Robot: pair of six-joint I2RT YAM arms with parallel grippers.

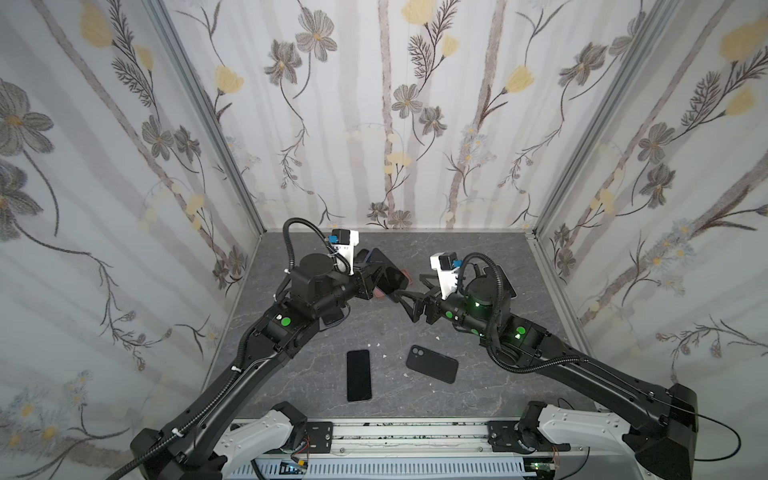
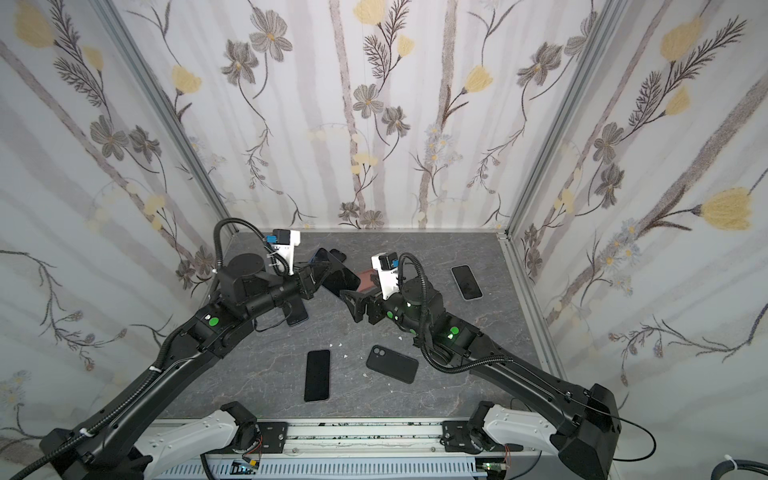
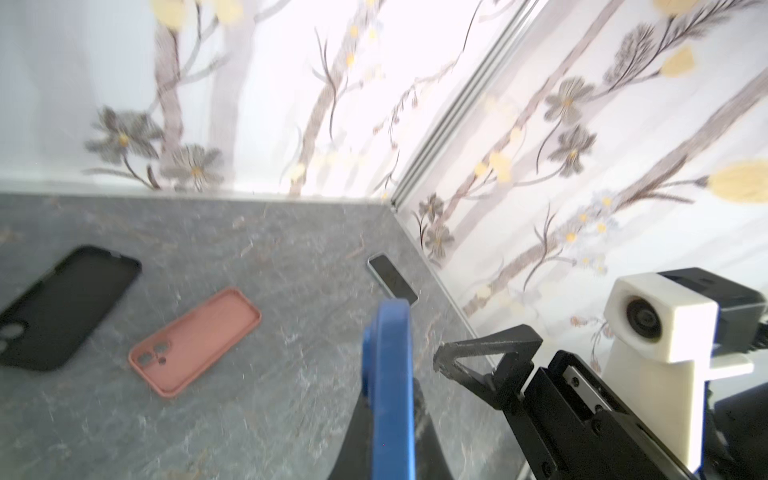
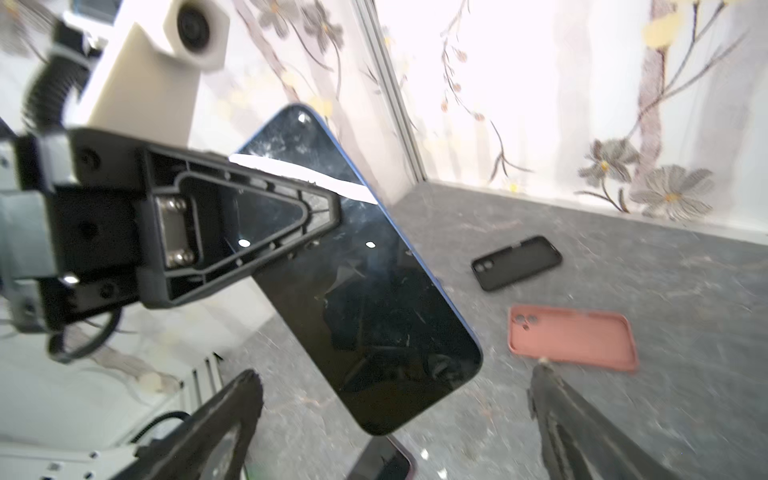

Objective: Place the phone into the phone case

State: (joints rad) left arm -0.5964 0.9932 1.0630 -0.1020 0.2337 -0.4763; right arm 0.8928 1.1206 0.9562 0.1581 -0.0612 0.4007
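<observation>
1. Table (image 1: 291,374): grey and veined
2. Left gripper (image 1: 374,284): jaws clamped on the front and back of the phone (image 4: 365,299), holding it tilted, clear of the table
3. Right gripper (image 1: 409,291): jaws spread wide, empty, just beside the phone's lower end
4. Phone: blue-edged, dark screen, aloft between the two grippers
5. Pink case (image 4: 573,336): flat on the table, hollow side up, near the phone

Grey marble tabletop (image 1: 478,386): black phone (image 1: 358,375) screen-up near front edge centre, black case (image 1: 432,363) back-up beside it, toward the right edge. Pink case (image 3: 195,340) and second black case (image 3: 62,307) open-side-up further back. Light-rimmed phone (image 2: 466,282) near right edge. White crumbs (image 1: 384,356) scattered
</observation>
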